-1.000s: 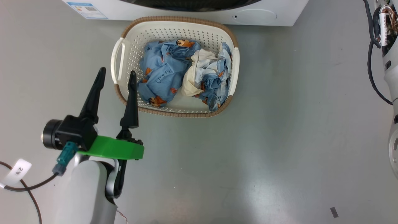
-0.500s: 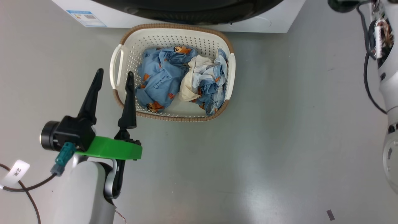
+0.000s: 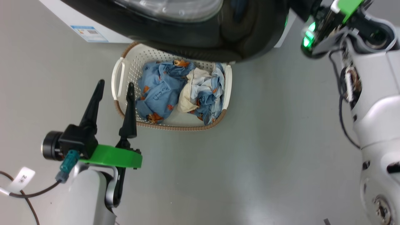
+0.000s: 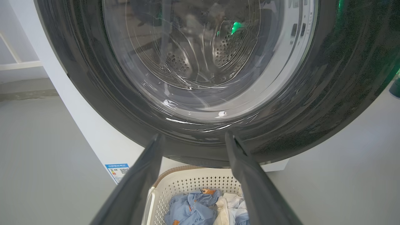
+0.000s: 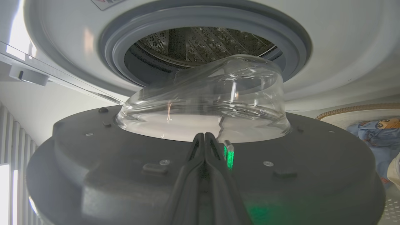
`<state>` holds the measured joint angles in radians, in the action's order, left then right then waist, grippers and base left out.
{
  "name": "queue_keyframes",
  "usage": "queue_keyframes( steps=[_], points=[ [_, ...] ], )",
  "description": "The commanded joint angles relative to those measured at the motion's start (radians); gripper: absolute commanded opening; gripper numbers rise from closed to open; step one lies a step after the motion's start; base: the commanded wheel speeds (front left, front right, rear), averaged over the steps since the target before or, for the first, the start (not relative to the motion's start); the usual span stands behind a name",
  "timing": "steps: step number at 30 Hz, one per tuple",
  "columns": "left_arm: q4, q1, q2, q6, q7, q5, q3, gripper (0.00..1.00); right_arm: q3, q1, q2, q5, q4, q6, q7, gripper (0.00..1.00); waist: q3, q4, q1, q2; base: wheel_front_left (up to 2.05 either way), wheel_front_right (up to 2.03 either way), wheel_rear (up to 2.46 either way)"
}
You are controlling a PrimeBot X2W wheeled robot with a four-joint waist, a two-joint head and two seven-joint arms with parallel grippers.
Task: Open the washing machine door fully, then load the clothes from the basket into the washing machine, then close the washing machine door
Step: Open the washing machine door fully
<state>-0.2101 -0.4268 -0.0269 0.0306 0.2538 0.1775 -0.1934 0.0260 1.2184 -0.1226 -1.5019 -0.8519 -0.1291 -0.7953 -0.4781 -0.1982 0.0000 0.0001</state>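
The washing machine door, black-rimmed with a bulging glass window, stands partly swung out over the far end of the basket. Blue printed clothes and a cream piece lie in the basket. My left gripper hangs open and empty just left of the basket's near corner; in its wrist view it faces the door's outer glass. My right gripper is shut on nothing, its fingertips lying along the door's dark inner face below the glass bowl. Behind the bowl the drum is exposed.
The washing machine has a grey gasket around its opening and a blue energy sticker low on its front. My right arm runs down the right side. Bare grey floor lies before the basket.
The camera has tilted, so the whole picture shifted. The door has swung out over the basket's far end and the right wrist has come into view. The left gripper stays open in place.
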Motion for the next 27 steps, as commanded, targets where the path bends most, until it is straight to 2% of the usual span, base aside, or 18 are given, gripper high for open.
queue_keyframes(
  steps=[1, 14, 19, 27],
  points=[
    [0.016, 0.020, -0.023, -0.004, 0.008, -0.005, 0.036, 1.00, -0.016, -0.026, 0.043, -0.019, 0.041, -0.002, -0.020, 0.00, 0.019, 0.002, 0.0000, -0.0001, 0.00, 0.00, 0.00],
    [-0.021, 0.096, -0.023, 0.016, 0.008, -0.030, 0.045, 1.00, -0.067, -0.275, 0.070, -0.088, 0.180, -0.002, -0.051, 0.00, 0.151, 0.000, 0.0000, -0.0001, 0.00, 0.00, 0.00],
    [-0.034, 0.125, -0.023, 0.027, 0.008, -0.039, 0.044, 1.00, -0.133, -0.348, 0.072, -0.132, 0.211, -0.002, -0.033, 0.00, 0.203, 0.000, 0.0000, -0.0001, 0.00, 0.00, 0.00],
    [-0.058, 0.181, -0.023, 0.042, 0.008, -0.046, 0.029, 1.00, -0.260, -0.454, 0.072, -0.210, 0.236, -0.002, 0.060, 0.00, 0.297, -0.013, 0.0000, -0.0001, 0.00, 0.00, 0.00]
  ],
)
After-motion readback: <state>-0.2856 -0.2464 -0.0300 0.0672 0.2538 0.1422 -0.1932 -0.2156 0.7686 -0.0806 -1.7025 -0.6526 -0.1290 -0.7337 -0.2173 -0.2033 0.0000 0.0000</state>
